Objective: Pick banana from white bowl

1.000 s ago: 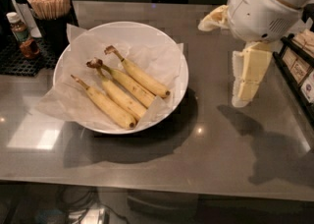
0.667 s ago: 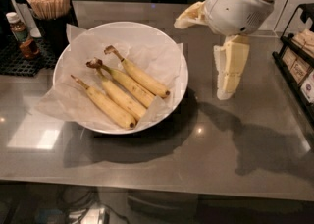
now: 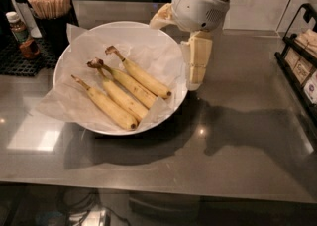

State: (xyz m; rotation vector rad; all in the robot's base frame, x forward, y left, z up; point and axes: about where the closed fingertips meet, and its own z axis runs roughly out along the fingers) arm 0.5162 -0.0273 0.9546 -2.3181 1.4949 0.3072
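Grey glossy counter (image 3: 247, 136) is filling the frame, with dark cabinets sitting behind. Far left, a black mat (image 3: 15, 61) is carrying a small bottle (image 3: 20, 30) and a black cup of wooden stir sticks (image 3: 49, 2).

Next right, the white bowl (image 3: 63, 56) is sitting on the counter. Crinkled paper (image 3: 54, 103) is lining it and spilling over the left rim. Four bananas are lying inside: a single with a thin straight stem (image 3: 106, 106) leftmost, a joined pair (image 3: 124, 91) in the middle, and the banana (image 3: 146, 79) rightmost, close alongside the pair.

Then the gripper (image 3: 196, 79) is hanging pointing down just beside the bowl's right rim, outside it. It is sitting near the banana's tip end but not touching it. Nothing is showing in its grasp. It is open. Far right, a black rack (image 3: 299, 66) is holding packets.

Progress, judging by the layout: early. The gripper is hovering close, no grasp is made, and the banana is resting in the bowl. Reaching over the rim, closing on it and lifting it out are all left.

The banana's long axis is running diagonally, upper left to lower right. Its frayed brown stem is pointing upper left and its dark tip is pointing lower right, toward the gripper.
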